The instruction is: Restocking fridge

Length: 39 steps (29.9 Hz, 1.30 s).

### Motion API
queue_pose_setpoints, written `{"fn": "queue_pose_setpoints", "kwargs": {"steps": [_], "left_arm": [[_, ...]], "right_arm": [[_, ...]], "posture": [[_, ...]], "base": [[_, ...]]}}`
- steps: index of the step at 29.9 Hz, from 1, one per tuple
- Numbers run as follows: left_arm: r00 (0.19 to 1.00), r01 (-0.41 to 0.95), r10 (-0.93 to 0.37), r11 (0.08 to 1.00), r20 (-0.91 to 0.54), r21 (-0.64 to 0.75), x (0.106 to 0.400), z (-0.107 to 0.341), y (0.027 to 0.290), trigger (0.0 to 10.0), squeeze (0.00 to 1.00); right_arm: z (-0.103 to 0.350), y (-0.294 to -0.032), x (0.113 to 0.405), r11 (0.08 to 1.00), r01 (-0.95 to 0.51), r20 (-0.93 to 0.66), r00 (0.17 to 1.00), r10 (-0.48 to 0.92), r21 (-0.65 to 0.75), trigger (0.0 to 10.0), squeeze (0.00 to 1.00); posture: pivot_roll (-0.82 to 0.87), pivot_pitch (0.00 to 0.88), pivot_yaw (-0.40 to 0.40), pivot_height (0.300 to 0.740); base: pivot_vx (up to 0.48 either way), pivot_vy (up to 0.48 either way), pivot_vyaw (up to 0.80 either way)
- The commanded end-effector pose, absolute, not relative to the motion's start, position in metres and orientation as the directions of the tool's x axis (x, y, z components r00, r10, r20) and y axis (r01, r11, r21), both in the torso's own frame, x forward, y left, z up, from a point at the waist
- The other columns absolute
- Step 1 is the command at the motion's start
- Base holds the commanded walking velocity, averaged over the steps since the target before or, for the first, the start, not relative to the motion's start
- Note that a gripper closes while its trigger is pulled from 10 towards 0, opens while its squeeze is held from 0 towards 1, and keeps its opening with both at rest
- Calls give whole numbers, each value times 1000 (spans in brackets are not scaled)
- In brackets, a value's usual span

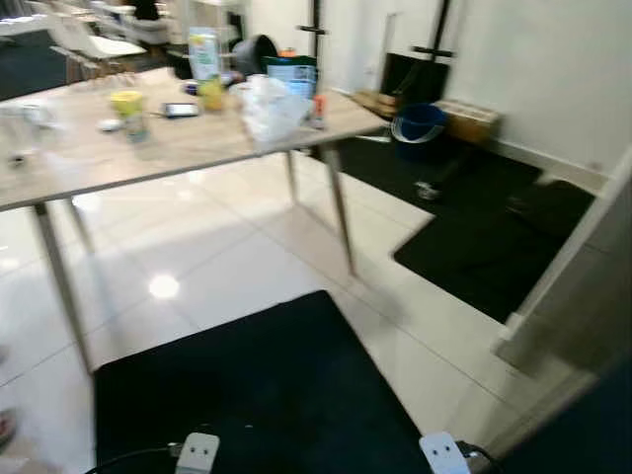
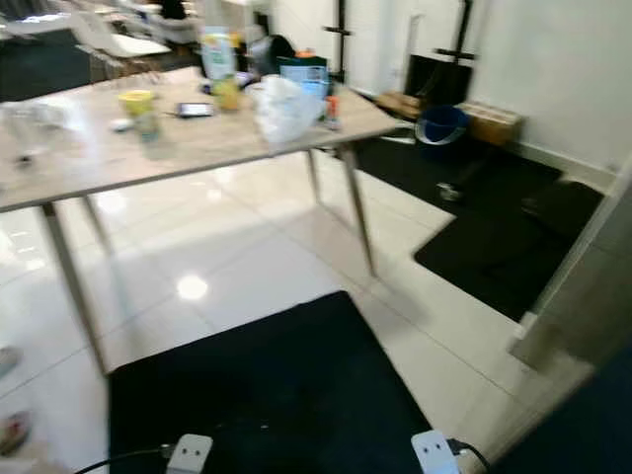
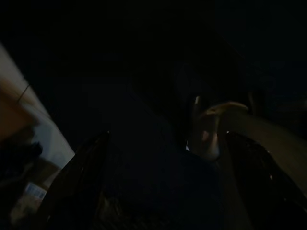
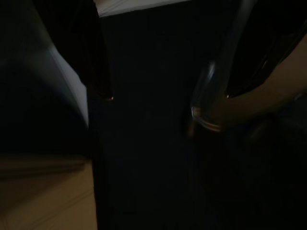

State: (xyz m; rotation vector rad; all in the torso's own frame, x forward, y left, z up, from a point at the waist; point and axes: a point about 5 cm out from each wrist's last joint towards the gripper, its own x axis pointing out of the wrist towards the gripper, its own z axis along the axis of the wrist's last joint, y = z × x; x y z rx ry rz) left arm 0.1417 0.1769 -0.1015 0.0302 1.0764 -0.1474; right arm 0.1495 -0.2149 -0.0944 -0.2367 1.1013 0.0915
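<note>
Groceries — a carton (image 1: 203, 53), a yellow cup (image 1: 126, 105), a plastic bag (image 1: 269, 111) — sat on the bench (image 1: 89, 158), none restocked yet; I could not tell the state of either arm's jaws.

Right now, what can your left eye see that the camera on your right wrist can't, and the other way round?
The left eye view gives the pale table with a white plastic bag, a yellow cup and a tall carton on it, plus a blue bucket on the floor beyond. The right wrist view gives a close, very dark look along the right pincer; little else can be made out there. Both seem to share the black mat and some pale floor.
</note>
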Motion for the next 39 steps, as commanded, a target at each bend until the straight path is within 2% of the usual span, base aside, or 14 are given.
{"fn": "queue_pose_setpoints", "kwargs": {"steps": [1, 31, 39], "left_arm": [[459, 153, -108, 987, -882, -41, 140, -102, 178, 10000, 0], [463, 144, -114, 988, -879, -52, 141, -101, 179, 10000, 0], [462, 131, -114, 990, -879, -59, 141, -101, 179, 10000, 0]], "right_arm": [[-96, -212, 147, 975, -177, -893, 448, -40, -132, 10000, 0], [-98, -210, 143, 976, -178, -897, 441, -37, -127, 10000, 0], [-98, -211, 142, 976, -171, -897, 440, -50, -138, 10000, 0]], "posture": [[56, 0, -14, 740], [48, 0, -8, 740], [35, 0, 0, 740]], "base": [[0, 0, 794], [0, 0, 784], [0, 0, 0]]}}
